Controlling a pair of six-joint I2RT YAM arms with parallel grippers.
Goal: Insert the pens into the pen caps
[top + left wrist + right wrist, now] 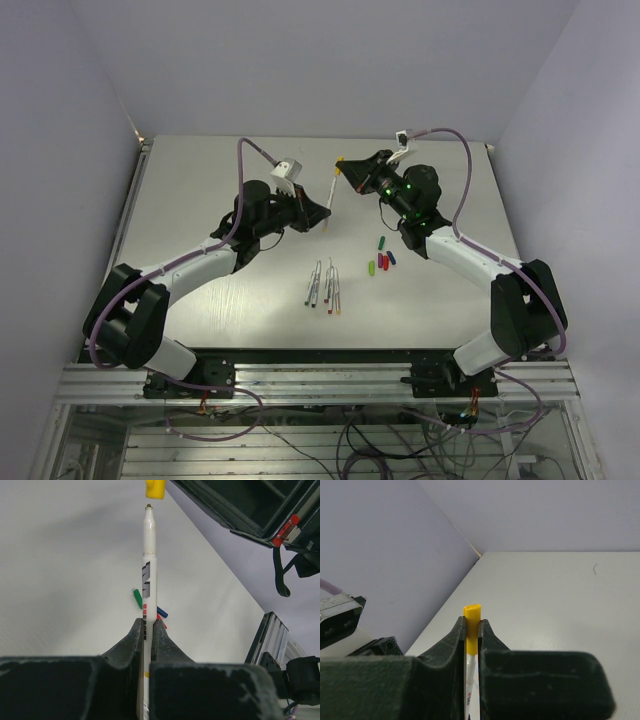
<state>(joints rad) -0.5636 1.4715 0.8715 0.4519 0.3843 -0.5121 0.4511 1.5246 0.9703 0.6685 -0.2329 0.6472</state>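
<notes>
My left gripper is shut on a white pen that points up and away from it. The pen's dark tip sits just below a yellow pen cap, a small gap between them. My right gripper is shut on that yellow cap, and the pen barrel shows beneath it between the fingers. From above, the two grippers meet over the far middle of the table, with the pen between them. Several more pens lie side by side in the middle.
Loose caps in green, blue and red lie to the right of the pens, also seen past the left fingers. The white table is walled at the back and sides. A metal rail runs along the near edge.
</notes>
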